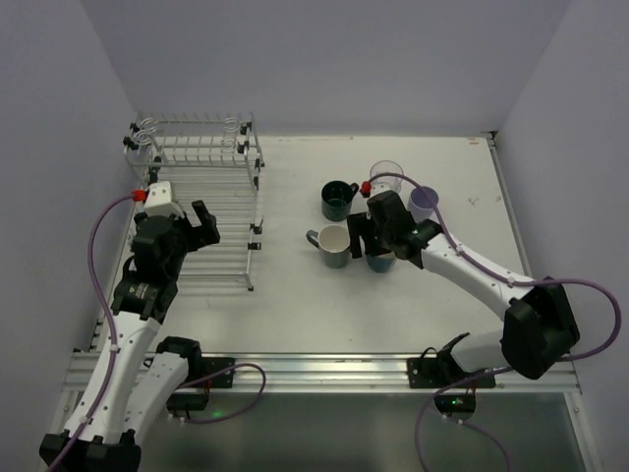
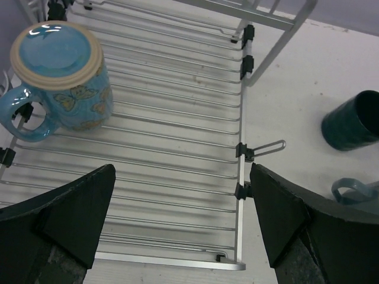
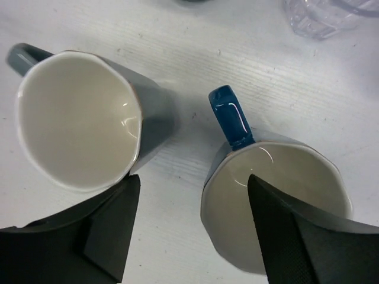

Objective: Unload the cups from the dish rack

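One light-blue mug (image 2: 59,77) sits upside down on the rack's (image 2: 177,136) lower wires; the left gripper (image 2: 182,177) hovers near it, jaws spread and empty; on the table (image 1: 295,315) beside the rack stand a green mug (image 1: 339,200), grey mug (image 3: 77,124), blue mug (image 3: 272,177), tumbler (image 1: 386,173) and lavender cup (image 1: 424,203); the right gripper (image 3: 192,183) hangs over the blue mug, jaws released, gripping nothing.

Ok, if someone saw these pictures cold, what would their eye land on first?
Probably the light blue patterned mug standing upside down on the dish rack, just beyond the open left gripper. Then, right of the rack, the open right gripper hanging over a blue-handled mug beside a grey mug, both upright on the table.
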Controlling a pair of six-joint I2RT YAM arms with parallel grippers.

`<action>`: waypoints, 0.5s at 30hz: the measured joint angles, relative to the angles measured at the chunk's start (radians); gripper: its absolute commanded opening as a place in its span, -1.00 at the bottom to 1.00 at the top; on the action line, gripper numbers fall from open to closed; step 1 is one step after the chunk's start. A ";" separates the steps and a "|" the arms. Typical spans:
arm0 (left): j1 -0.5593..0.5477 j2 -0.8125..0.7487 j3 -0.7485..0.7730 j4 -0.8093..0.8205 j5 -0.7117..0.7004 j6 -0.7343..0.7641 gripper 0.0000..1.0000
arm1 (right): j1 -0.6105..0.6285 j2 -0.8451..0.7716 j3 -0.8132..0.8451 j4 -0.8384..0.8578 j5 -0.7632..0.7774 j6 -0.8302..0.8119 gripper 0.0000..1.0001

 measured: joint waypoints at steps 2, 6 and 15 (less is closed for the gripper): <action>0.001 0.034 0.014 -0.007 -0.041 -0.007 1.00 | 0.000 -0.059 -0.013 0.012 0.006 -0.004 0.62; 0.003 0.114 0.047 -0.007 -0.130 -0.037 1.00 | 0.000 -0.172 -0.038 0.036 0.006 -0.006 0.69; 0.006 0.270 0.096 0.050 -0.348 -0.103 1.00 | 0.000 -0.394 -0.150 0.097 -0.021 -0.002 0.88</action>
